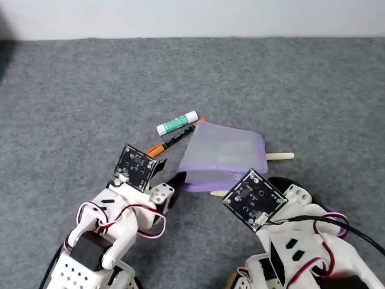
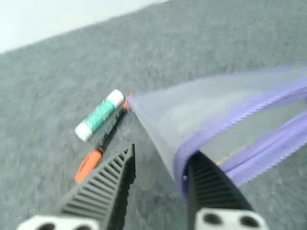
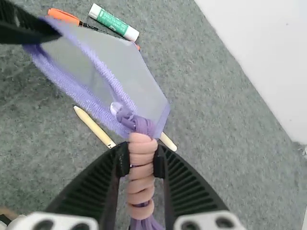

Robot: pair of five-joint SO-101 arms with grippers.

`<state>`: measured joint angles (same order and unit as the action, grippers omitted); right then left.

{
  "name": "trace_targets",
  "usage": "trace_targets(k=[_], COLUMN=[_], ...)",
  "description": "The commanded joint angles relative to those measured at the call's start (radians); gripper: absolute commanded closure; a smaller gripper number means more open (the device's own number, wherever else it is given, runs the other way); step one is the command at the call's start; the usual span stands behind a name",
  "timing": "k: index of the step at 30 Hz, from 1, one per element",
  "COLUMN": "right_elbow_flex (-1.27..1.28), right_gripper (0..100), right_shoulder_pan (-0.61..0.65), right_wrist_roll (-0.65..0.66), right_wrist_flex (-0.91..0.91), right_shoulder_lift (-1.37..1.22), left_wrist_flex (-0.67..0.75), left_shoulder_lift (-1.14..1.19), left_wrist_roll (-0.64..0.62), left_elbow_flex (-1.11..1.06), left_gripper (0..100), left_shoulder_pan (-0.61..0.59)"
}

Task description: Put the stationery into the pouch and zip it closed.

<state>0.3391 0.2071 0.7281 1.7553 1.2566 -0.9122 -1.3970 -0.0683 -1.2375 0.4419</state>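
clamping pink zip pull of the pouch: right end effector.

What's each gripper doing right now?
Left gripper: open, one finger against the pouch edge.
Right gripper: shut on the pouch's pink zipper pull.

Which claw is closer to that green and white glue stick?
Left. The left claw sits at the corner of the purple pouch's mouth nearest the glue stick, not touching it. The right claw is at the pouch's far end, clamped on the pink zipper pull.
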Motion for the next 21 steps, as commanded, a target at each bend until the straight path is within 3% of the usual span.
trace_targets(k=[1,7,11,21], right_elbow_flex=[-0.005,-0.005,-0.005,-0.041], right_gripper=[99.0,99.0,99.0,99.0], right_shoulder_pan=[-0.015,-0.015,-0.015,-0.015], right_wrist_roll=[-0.006,-0.006,-0.012,-0.078], right_wrist_flex=[0.035,0.035,0.035,0.022], right_shoulder_lift=[0.001,0.001,0.001,0.002], left_wrist_flex=[0.068,0.074,0.069,0.066], left_shoulder_lift=[0.003,0.002,-0.006,0.000], left_wrist_roll=[-0.015,-0.014,-0.014,-0.014], left_elbow_flex=[-0.008,-0.073,-0.058,0.231], left_gripper=[89,91,98,99], left_shoulder_pan=[0.029,0.084,0.083,0.081])
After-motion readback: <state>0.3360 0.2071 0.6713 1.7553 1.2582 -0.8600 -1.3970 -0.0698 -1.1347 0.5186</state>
